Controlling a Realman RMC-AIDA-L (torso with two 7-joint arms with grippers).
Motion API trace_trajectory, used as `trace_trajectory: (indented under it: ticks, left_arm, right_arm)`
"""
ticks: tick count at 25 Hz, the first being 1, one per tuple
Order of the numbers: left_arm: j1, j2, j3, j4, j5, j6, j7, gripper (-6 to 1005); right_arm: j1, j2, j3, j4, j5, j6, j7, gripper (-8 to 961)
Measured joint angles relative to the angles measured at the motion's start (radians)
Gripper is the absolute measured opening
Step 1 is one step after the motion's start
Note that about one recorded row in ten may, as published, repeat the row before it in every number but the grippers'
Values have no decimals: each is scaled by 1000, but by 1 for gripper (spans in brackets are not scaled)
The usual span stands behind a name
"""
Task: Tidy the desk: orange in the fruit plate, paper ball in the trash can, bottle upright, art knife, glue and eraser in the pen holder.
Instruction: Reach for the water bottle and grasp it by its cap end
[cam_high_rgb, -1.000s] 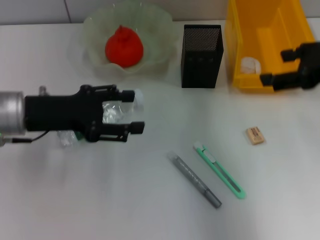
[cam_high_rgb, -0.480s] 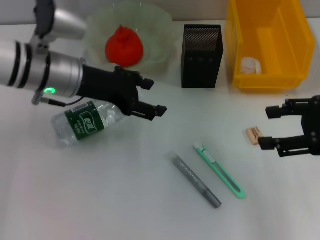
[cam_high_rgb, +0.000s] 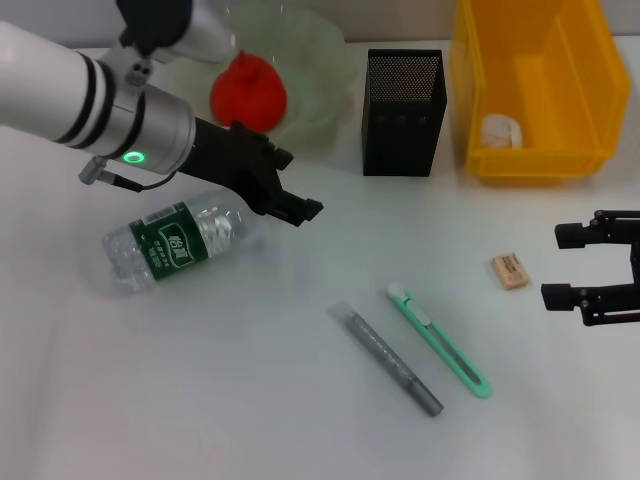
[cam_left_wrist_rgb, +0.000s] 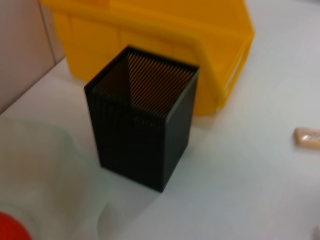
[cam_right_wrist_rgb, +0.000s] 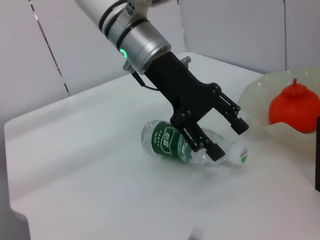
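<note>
White worktop (cam_high_rgb: 200, 400) fills my view. My left gripper (cam_high_rgb: 290, 185) hovers with jaws spread wide, the bottle (cam_high_rgb: 175, 245) lying on its side just beneath them. My right gripper (cam_high_rgb: 570, 265), jaws wide, sits beside the eraser (cam_high_rgb: 510, 271).

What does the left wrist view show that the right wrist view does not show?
Only the left wrist view shows the black pen holder, the yellow bin and the eraser. Only the right wrist view shows the lying bottle and the left gripper over it, jaws open. Both show the orange in the fruit plate.
</note>
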Motion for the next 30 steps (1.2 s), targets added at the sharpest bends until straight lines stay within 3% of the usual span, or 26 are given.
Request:
trace_trajectory:
  ticks: [12,21,30]
  left_arm:
    - [-9,-7,183,10,149,-127,-167,757]
    - [-24,-8,201,0,182,-149,-187,751]
    - [-82,-8,205,-94,185,-162,-185,746]
  right_arm:
    - [31,0,1,32,-11,8,-5,783]
    - [42,0,-3,51,-11,15,-6,782]
    - [45,0,1,55,-11,15,-7,782]
